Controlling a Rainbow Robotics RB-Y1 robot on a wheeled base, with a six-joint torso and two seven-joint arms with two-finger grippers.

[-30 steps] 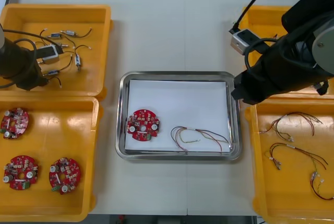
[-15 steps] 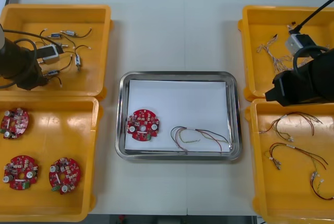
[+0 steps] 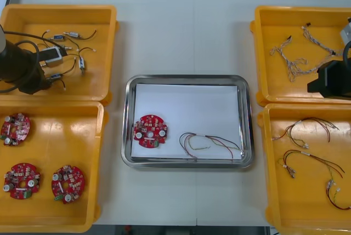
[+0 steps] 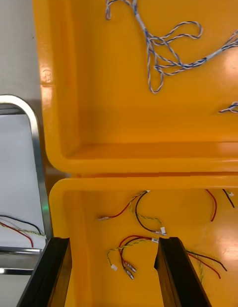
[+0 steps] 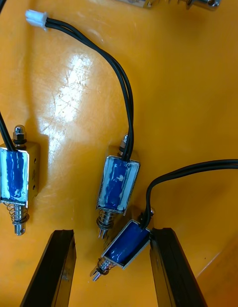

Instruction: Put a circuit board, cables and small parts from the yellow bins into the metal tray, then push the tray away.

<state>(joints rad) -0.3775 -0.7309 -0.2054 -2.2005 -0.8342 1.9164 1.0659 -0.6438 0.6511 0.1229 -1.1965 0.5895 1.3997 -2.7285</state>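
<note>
left gripper [image 5: 113, 232] – fingers spread and empty, low over the floor of the far left yellow bin [image 3: 104, 16]. one small metal part [image 5: 124, 245] lies slantwise in the gap, its end touching or just beside one finger; a second small metal part [image 5: 118, 183] sits just beyond the fingertips, its spring end close to the first. black leads [image 5: 126, 98] run off from both. the metal tray [image 3: 127, 120] at table centre already holds a round red circuit board [image 3: 150, 131] and a red and yellow cable [image 3: 211, 143], but no small part yet.

right gripper [image 4: 111, 245] – fingers likewise apart, nothing between them, over the near right bin [image 3: 269, 164] by its shared wall with the far right bin [image 3: 262, 54], where twisted blue and white cables [image 3: 293, 59] lie.

likely hazards: closing may trap both parts, or pinch a lead instead of a body; the slanted part may swivel out of the grasp; a crossed lead may drag its neighbour up on lifting.
</note>
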